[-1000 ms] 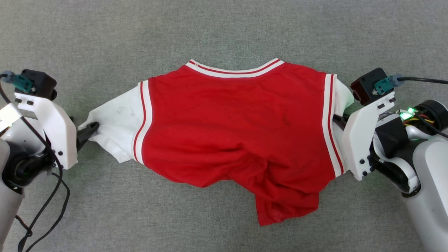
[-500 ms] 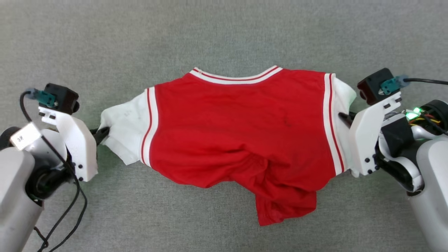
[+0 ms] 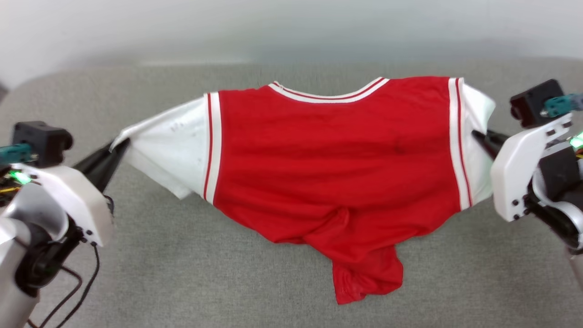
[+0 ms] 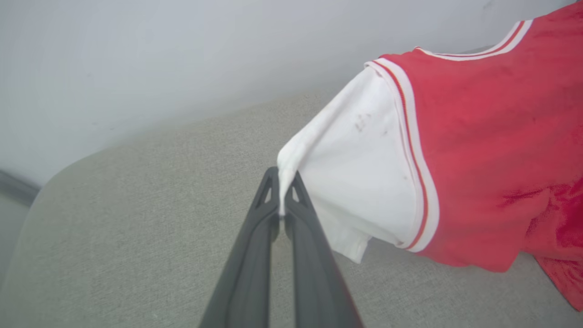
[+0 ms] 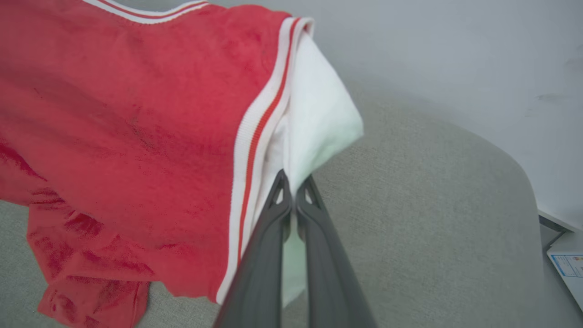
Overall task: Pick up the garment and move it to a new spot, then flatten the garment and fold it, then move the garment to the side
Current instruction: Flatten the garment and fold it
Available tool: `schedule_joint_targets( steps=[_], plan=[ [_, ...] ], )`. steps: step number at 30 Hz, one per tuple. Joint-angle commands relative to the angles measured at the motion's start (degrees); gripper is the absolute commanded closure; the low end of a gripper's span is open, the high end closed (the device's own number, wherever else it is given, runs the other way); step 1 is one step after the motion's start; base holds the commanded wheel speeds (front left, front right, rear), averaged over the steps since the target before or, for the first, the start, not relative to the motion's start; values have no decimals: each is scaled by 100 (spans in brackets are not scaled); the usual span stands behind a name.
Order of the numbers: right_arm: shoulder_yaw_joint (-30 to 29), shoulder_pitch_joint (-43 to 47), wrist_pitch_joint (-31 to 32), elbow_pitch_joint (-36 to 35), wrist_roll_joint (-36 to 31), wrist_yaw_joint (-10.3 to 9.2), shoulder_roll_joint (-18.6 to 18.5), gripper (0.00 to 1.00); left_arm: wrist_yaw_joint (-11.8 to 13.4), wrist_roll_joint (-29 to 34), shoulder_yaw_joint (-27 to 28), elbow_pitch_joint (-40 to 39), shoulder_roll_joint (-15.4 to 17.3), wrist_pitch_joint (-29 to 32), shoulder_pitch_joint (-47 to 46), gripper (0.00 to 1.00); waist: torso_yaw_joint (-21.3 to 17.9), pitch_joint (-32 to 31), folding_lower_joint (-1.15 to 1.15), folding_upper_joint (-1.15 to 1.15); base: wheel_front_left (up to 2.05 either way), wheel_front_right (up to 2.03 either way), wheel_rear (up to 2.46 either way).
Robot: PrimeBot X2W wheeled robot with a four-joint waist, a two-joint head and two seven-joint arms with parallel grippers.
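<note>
Red garment (image 3: 334, 159) stretches between left end effector (image 3: 120, 144) and right end effector (image 3: 475, 134).

No text can be read. A white sheet (image 5: 567, 260) at the right edge of the right wrist view, beyond the grey surface, carries blue print that is too small and blurred to make out. The garment (image 3: 337, 155) bears a few faint dark marks on its red side and on its left white sleeve, and none of them forms a legible letter or number.
</note>
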Motion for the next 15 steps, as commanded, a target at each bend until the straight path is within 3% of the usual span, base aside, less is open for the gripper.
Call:
schedule_joint_targets(
  steps=[1,11,15],
  plan=[
    [-25,-13,-75,-70,55,-4,-81,100,66,35,77,-113,57,-95,112,100,1,-279,0,0,0,0,0],
    [-247,-338,-612,-795,102,-5,-408,100,753,158,941,-1458,595,-829,639,100,-98,-910,0,0,0,0,0],
    [-369,-512,-756,-1088,117,-5,-324,100,992,74,1406,-1913,756,-1025,744,100,-151,-972,0,0,0,0,0]
  ],
)
